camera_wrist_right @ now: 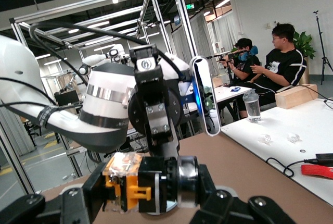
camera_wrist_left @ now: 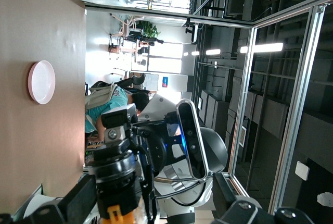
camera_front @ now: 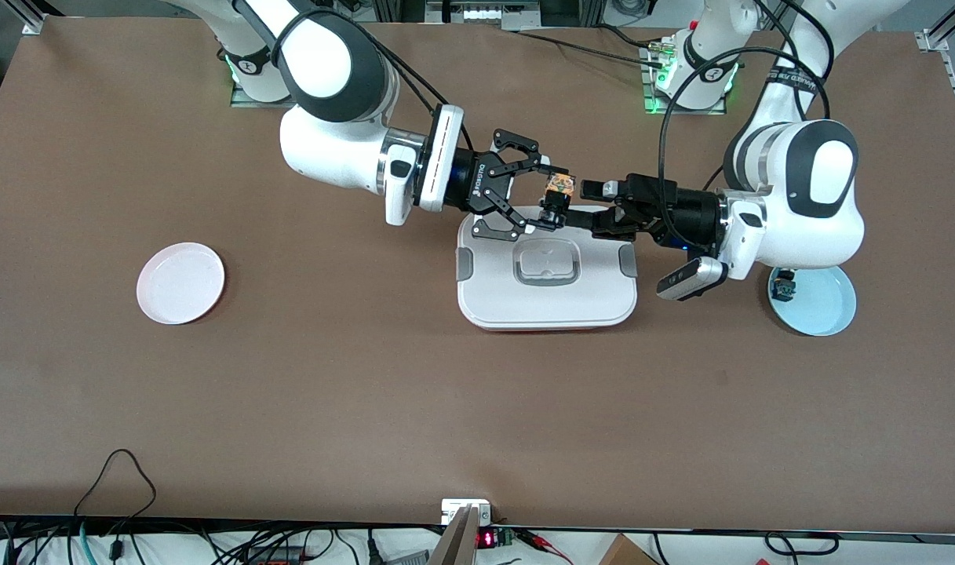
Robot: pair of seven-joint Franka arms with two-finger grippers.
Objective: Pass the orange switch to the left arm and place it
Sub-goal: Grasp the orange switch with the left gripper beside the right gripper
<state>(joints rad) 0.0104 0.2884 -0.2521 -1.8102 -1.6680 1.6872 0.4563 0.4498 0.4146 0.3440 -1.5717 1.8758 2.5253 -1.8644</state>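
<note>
The orange switch (camera_front: 559,193), a small black part with an orange end, hangs in the air over the white box (camera_front: 548,302), above the box's edge nearest the robot bases. My right gripper (camera_front: 553,198) is shut on the orange switch (camera_wrist_right: 136,186), which sits crosswise between its fingers. My left gripper (camera_front: 593,209) is open, level with the switch on the side toward the left arm's end. In the left wrist view the switch (camera_wrist_left: 117,203) shows close to one finger; I cannot tell whether they touch.
A white plate (camera_front: 180,282) lies toward the right arm's end of the table. A light blue plate (camera_front: 826,306) lies under the left arm, with a small dark teal-capped part (camera_front: 783,289) on it. Cables run along the table edge nearest the front camera.
</note>
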